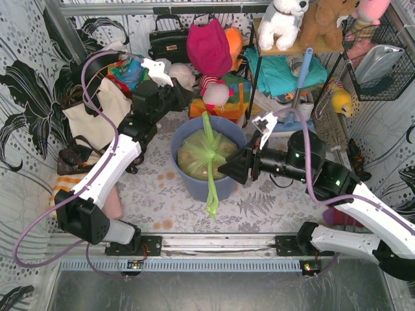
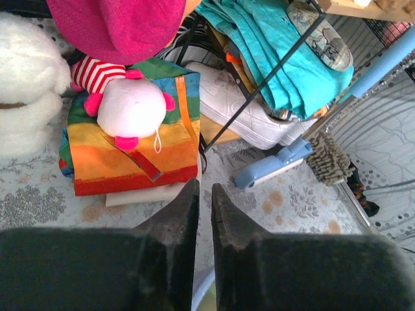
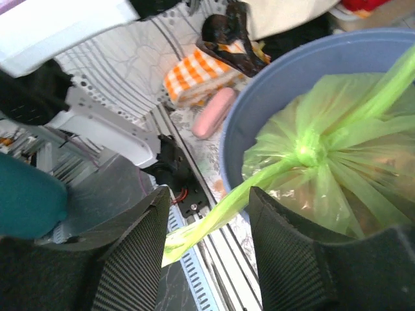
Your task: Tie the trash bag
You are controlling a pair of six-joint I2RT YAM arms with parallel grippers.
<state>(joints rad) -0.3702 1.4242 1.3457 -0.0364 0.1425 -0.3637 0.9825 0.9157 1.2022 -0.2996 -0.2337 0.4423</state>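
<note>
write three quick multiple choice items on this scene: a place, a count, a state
1. Where does the trash bag sit? A on the shelf; B inside the blue bin; C in the tote
2. How many tails leave its knot? A two; B one; C four
3. The right end effector is: A shut on the bin rim; B out of view; C open
Answers: B, the bin's rim rings the bag. A, one tail runs far, one hangs over the near rim. C, its fingers stand apart, the near tail just beyond them.
</note>
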